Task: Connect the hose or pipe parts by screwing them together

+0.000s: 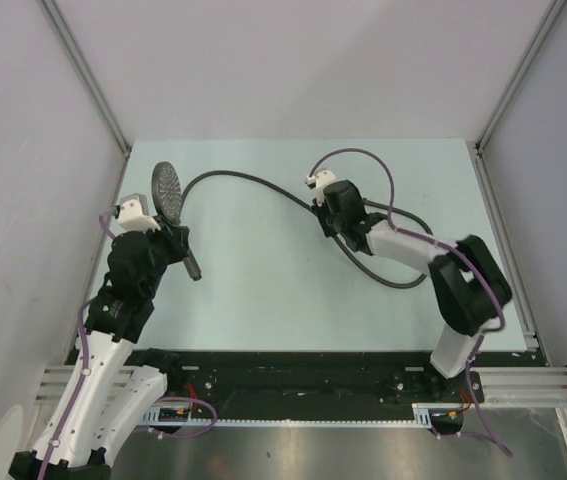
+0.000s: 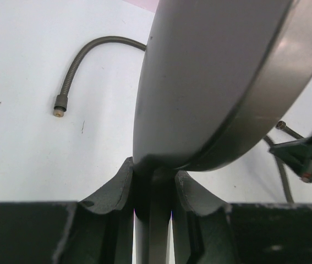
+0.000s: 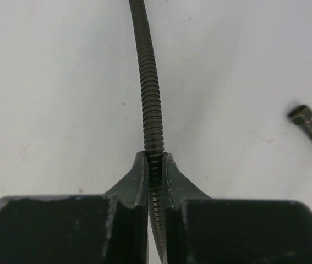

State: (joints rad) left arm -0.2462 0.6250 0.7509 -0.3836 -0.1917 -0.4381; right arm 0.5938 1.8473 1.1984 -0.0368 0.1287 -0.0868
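The shower head (image 1: 168, 188) is in the left pincer (image 1: 175, 238), which is clenched on the straight handle (image 1: 189, 258) just below the round head. The handle's long axis runs from the head back toward the near edge, leaning a little right. So the free tail, where a fitting would screw on, points away from the head on that side.

The hose (image 1: 253, 178) starts close beside the head, arcs off to the right across the tabletop (image 1: 263, 320) and ends in a loop. One end nut (image 2: 60, 106) lies loose right by the head, so it's at the wrong end of the handle.

The right pincer (image 1: 335, 222) is well to the right of the head. It's clamped on the ribbed hose mid-run, not on a fitting. The other end nut (image 3: 301, 114) lies loose just beside it.

Best guess: the right arm feeds a nut to the tail. It'd probably need a grip closer to a nut, with that end lined up along the handle's axis.
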